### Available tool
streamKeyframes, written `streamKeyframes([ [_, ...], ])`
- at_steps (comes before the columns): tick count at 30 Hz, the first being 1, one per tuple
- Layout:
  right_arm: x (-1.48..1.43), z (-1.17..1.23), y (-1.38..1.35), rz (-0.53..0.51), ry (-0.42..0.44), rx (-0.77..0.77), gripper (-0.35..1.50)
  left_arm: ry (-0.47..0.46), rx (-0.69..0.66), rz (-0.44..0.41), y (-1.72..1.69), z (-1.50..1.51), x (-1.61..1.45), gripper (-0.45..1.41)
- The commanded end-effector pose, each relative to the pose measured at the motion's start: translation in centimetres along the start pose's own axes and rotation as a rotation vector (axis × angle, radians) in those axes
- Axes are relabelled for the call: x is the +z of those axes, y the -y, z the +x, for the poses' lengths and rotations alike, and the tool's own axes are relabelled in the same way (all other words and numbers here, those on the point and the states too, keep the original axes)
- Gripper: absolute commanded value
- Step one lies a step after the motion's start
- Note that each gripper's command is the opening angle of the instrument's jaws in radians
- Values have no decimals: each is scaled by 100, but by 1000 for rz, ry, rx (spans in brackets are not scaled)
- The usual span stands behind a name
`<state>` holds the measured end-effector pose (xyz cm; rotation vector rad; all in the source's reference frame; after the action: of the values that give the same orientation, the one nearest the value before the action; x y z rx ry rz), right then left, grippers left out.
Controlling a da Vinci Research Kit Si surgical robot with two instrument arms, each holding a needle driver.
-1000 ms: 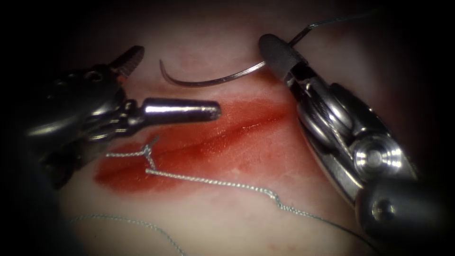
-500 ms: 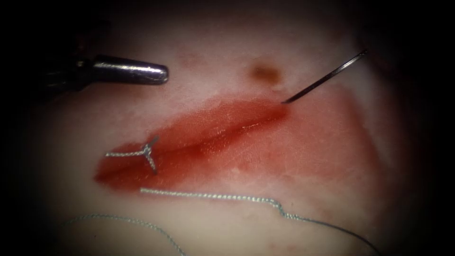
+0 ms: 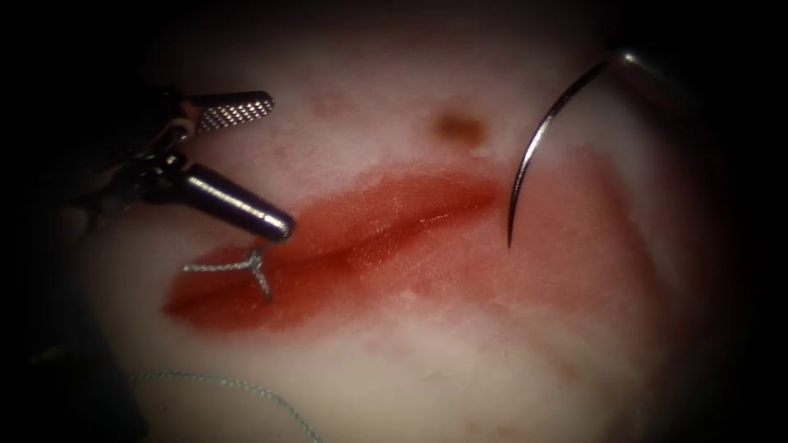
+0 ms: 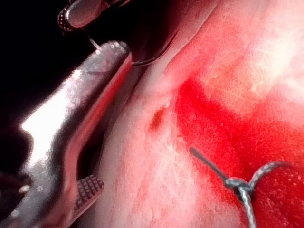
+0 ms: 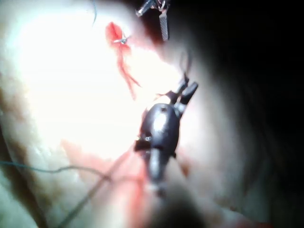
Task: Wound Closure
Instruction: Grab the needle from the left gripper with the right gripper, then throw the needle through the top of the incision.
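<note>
The tissue [image 3: 427, 361] fills the endoscope view, pale, with a broad patch of red fluid [image 3: 574, 246] around the cut [image 3: 386, 234], which runs obliquely from lower left to the centre right of the frame.

The left tool [image 3: 275, 164] enters from the left edge, on the left side of the cut. Its fingers [image 3: 238, 212] are spread wide: the serrated one points to the upper centre and the smooth one slants down, its tip just above the left part of the cut. They hold nothing. In the left wrist view the same tool [image 4: 95, 118] appears with its fingers apart and empty.

The right tool [image 3: 648, 70] is seen at the upper right edge of the endoscope view, in shadow. It carries the needle [image 3: 529, 156] near its rear end. In the right wrist view the right tool [image 5: 185, 90] has its fingers closed.

The needle curves downward from the upper right; its point hangs over the red patch just right of the end of the cut, free of the tissue.

A tied knot [image 3: 256, 264] with short cut ends sits across the left part of the cut, just below the left tool's lower finger.

A length of thread [image 3: 238, 387] lies loose along the lower left of the frame.
</note>
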<state>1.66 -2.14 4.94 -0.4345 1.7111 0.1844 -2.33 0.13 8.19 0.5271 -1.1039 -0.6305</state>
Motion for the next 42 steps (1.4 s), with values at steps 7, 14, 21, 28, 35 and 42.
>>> streamKeyframes([
  [7, 59, 21, 6, 93, -91, -217, -35, -1, 53, 14, -8, -9, 3, 71],
  [14, 63, 17, 8, 136, -108, -355, -32, -14, 177, -14, -14, 3, 17, 71],
  [21, 68, 6, 14, 174, -94, -415, -27, -44, 233, -32, -6, 6, 33, 71],
  [28, 85, -2, 20, 246, -126, -415, -30, -74, 328, -41, -2, 10, 41, 49],
  [35, 91, -11, 6, 310, -122, -428, -21, -79, 455, -43, -2, 12, 51, 66],
  [42, 82, -14, -5, 331, -66, -439, -21, -144, 527, -113, -2, 13, 68, 59],
])
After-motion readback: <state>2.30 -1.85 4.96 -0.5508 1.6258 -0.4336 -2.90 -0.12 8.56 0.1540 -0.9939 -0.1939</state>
